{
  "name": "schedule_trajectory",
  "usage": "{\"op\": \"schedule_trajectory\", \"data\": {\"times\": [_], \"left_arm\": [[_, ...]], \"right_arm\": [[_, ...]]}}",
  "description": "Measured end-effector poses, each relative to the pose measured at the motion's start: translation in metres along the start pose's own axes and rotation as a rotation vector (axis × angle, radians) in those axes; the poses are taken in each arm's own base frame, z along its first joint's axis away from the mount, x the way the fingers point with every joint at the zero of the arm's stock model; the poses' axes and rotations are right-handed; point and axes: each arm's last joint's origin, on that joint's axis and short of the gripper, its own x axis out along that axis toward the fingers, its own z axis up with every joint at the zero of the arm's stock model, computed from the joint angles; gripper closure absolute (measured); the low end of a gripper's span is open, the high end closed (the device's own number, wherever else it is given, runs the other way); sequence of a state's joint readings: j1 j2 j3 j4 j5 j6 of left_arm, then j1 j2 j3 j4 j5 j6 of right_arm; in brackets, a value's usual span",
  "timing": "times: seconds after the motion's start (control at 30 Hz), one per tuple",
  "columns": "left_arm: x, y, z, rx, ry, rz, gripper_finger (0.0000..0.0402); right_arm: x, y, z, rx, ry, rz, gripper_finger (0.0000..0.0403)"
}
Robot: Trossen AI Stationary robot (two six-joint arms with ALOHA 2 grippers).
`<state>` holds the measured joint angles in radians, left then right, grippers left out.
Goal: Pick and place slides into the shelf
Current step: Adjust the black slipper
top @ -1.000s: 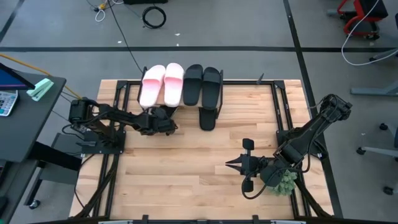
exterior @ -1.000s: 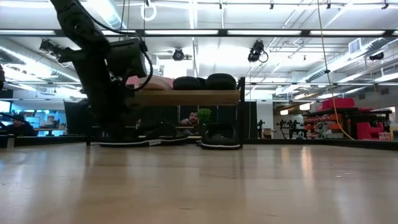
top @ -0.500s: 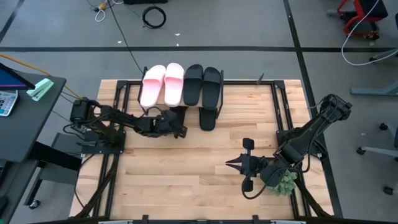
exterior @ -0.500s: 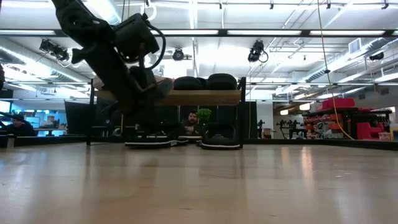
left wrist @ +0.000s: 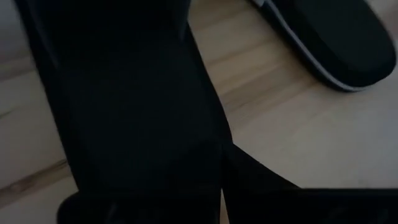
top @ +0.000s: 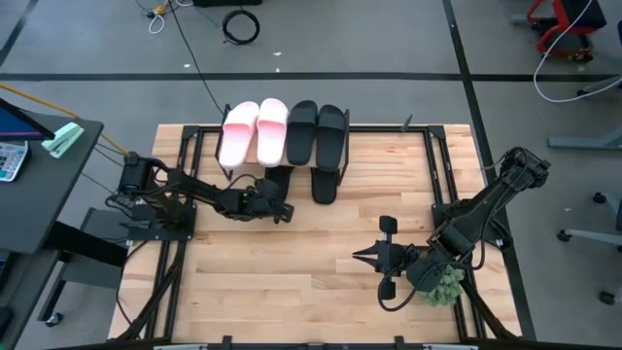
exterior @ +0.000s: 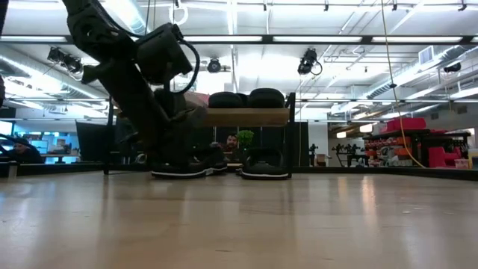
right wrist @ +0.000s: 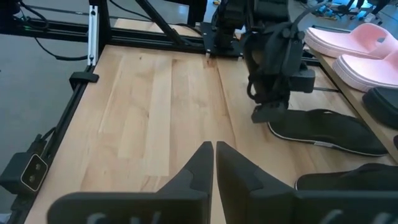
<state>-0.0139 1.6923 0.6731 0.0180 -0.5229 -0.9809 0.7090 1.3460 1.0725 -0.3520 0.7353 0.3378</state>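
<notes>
Wood-plank tabletop (top: 292, 282) under me, big open workshop behind. My left gripper (top: 275, 204) is down low at the heel end of a thin black flip-flop (right wrist: 329, 132), right at the front of the shelf (exterior: 246, 116). My left fingers are pinched together. The left wrist view is mostly black flip-flop, plus a bit of the other flip-flop (left wrist: 336, 37) just beside it. Going outward, both flip-flops lie on the tabletop, poking out from under the shelf. The pink pair (top: 255, 132) and the black foam pair (top: 317, 133) already sit side by side on the top board. So my guess is four done, two to go. For this step I'd catch the sole by its edge near the heel, since it's thin and floppy and will droop if I grab too little. Then keep it flat and low while sliding it onto the lower tier, and steer clear of its neighbour. My right gripper (right wrist: 211, 147) waits near the right front of the tabletop, fingers pressed together.
</notes>
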Motion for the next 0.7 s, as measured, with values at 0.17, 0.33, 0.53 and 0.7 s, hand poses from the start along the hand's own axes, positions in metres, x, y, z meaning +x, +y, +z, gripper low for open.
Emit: {"op": "schedule_trajectory", "data": {"times": [0.17,0.33,0.53,0.7], "left_arm": [[0.008,-0.005,0.002,-0.018,-0.028,-0.06,0.0397],[0.012,-0.009,0.011,0.005,-0.054,-0.141,0.0399],[0.018,-0.003,0.018,0.002,-0.022,-0.149,0.0399],[0.023,-0.006,0.015,0.027,-0.035,-0.175,0.0398]], "right_arm": [[0.0,0.0,0.0,0.0,0.0,0.0,0.0378],[0.0,0.0,0.0,0.001,0.0,0.0,0.0378],[0.0,0.0,0.0,0.025,0.002,-0.001,0.0378],[0.0,0.0,-0.001,0.022,0.007,-0.003,0.0378]]}}
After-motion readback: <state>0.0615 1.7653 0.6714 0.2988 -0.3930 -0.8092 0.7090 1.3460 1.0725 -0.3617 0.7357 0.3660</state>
